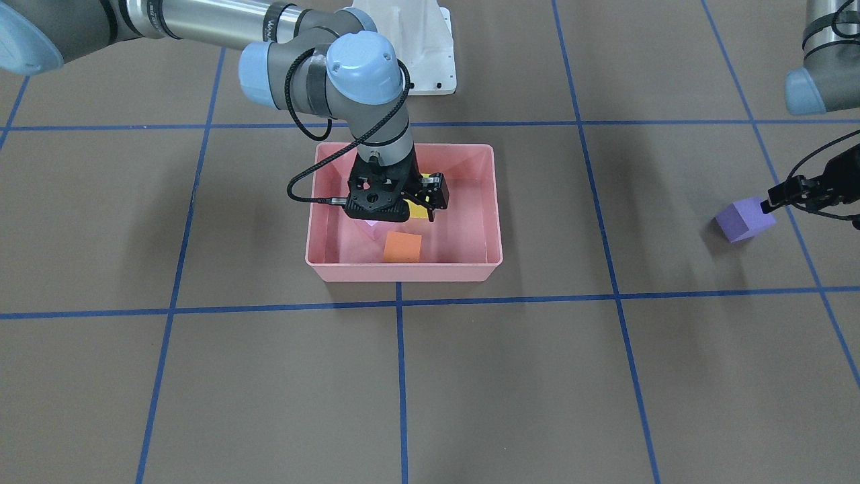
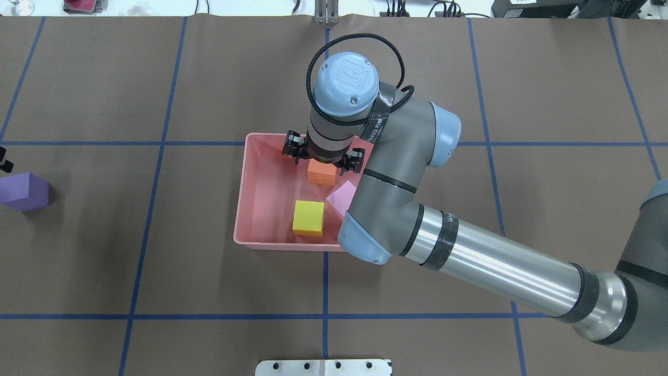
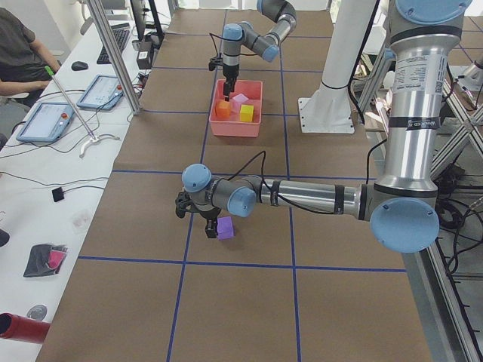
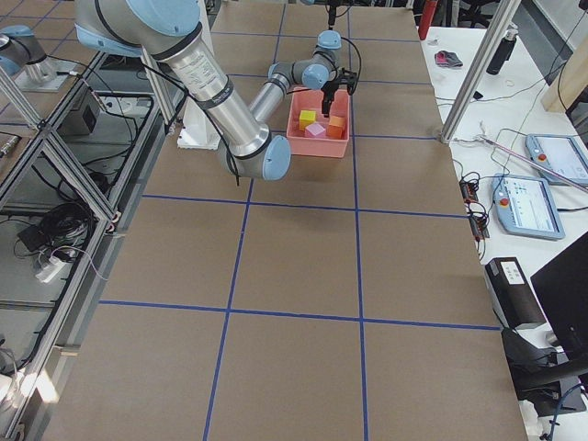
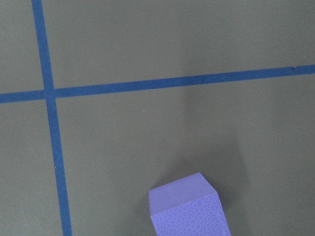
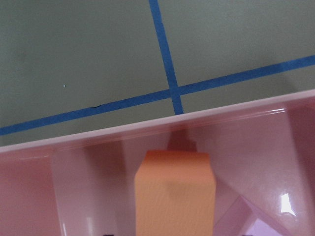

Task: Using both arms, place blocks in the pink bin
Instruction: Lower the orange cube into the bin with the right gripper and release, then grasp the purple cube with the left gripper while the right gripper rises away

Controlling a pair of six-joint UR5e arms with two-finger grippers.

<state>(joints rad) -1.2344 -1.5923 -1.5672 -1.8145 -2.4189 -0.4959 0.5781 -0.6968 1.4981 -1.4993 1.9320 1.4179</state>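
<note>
The pink bin [image 1: 403, 272] [image 2: 241, 209] holds the orange block [image 1: 402, 247] [image 2: 321, 173], the yellow block [image 2: 308, 218] and the pink-lilac block [image 2: 342, 197]. My right gripper [image 2: 323, 156] hangs over the bin, jaws spread wide and empty, just above the orange block, which rests on the bin floor and fills the lower middle of the right wrist view [image 6: 174, 191]. The purple block [image 1: 744, 219] [image 2: 23, 191] [image 5: 189, 209] sits on the table far to the left. My left gripper [image 1: 799, 191] hangs above it, clear of its top, apparently open and holding nothing.
Brown table cover with blue tape grid lines [image 1: 400, 376]. The white base bracket [image 1: 430, 47] stands behind the bin. In the exterior left view, tablets and cables lie on a side bench [image 3: 53, 121] and a person sits there.
</note>
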